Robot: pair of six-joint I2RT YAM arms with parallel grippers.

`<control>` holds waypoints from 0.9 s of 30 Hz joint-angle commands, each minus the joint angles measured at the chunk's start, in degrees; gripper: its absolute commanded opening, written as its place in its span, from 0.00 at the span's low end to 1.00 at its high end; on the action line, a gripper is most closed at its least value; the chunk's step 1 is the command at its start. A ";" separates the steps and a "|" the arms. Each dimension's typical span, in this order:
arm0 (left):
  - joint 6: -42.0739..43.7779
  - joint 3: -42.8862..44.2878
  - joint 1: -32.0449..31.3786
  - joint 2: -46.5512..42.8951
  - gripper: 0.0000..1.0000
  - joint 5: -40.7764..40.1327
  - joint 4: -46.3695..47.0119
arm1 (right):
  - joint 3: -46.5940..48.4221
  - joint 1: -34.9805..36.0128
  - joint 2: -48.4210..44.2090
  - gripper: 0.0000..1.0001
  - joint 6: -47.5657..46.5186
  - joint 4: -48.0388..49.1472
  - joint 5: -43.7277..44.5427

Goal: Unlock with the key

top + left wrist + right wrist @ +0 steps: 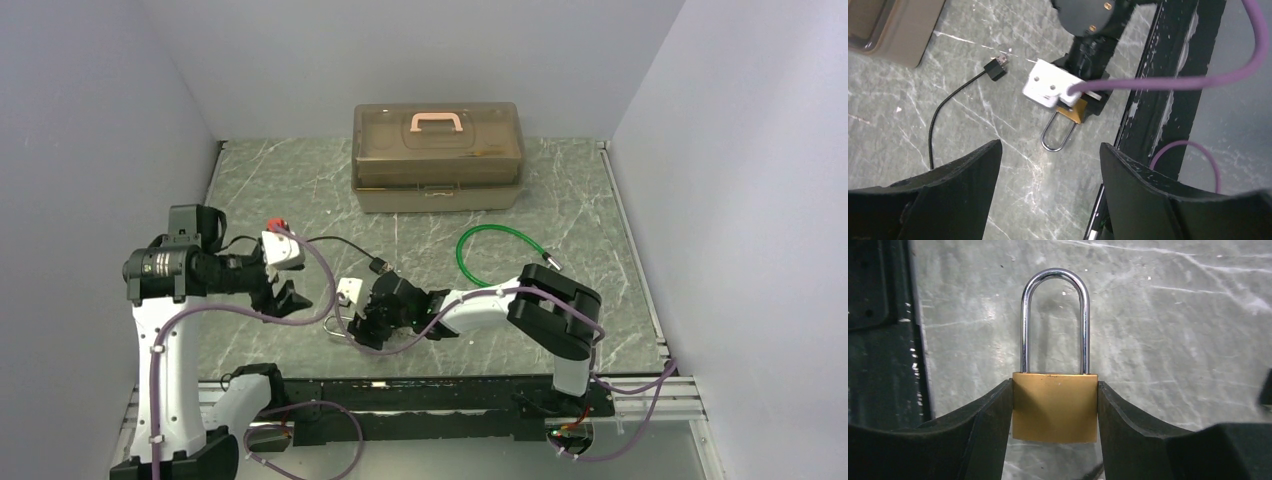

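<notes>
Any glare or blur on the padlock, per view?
Right wrist: padlock sharp, bright glint on the shackle, soft shadow on the table. Left wrist: padlock half hidden, near fingers dark. Top external: padlock too small to judge.

Two arms of white rounded links and matte black joint housings, the left arm [165, 340] at lower left and the right arm [480, 305] at lower centre of the overhead view, each carry a thin purple cable [1168, 82]. A small white camera block [1050, 86] with two dark screw holes sits at each wrist, and the fingers [980, 430] are broad, curved, matte black blades
</notes>
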 commanded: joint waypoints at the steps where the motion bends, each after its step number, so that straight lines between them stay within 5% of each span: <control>1: 11.18 -3.99 -3.01 -4.59 0.78 -1.09 -0.98 | 3.72 -1.90 -0.57 0.40 9.40 7.68 -9.09; 4: 16.86 -7.28 -5.49 -7.45 0.83 -6.58 -0.97 | 4.48 -4.58 -1.73 0.40 14.88 8.63 -13.91; 7: 25.34 -12.15 -7.90 -11.60 0.99 -11.10 -0.88 | 4.45 -6.94 -2.86 0.40 20.84 11.37 -19.37; 19: 47.56 -26.35 -8.53 -24.74 1.00 -10.80 10.67 | 7.88 -10.93 -3.03 0.40 34.20 15.89 -30.13; 27: 44.14 -28.10 -13.53 -18.72 0.99 -11.60 15.21 | 9.15 -11.06 -4.89 0.40 39.12 19.06 -32.58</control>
